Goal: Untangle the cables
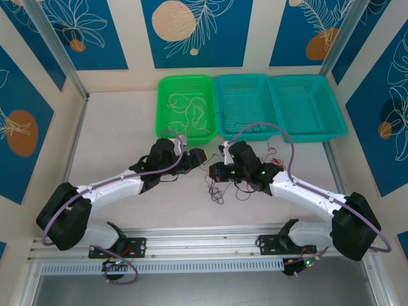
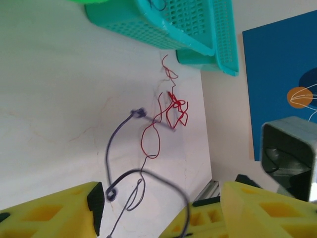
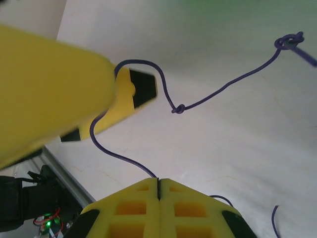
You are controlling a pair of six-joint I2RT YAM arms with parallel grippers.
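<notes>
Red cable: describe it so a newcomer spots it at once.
In the left wrist view, find the teal baskets at the top. Just below them, on the pale table, lies the red cable, a hair-fine curly scribble. The dark cable beside it makes smoother loops.

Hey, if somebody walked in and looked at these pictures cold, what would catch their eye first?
Mid-table, the right gripper is shut on a knotted dark purple wire that loops between the fingers of the open left gripper. Just beyond lies a tangled red wire. At the far edge, a bright green basket holds whitish wires, beside two teal baskets.
</notes>
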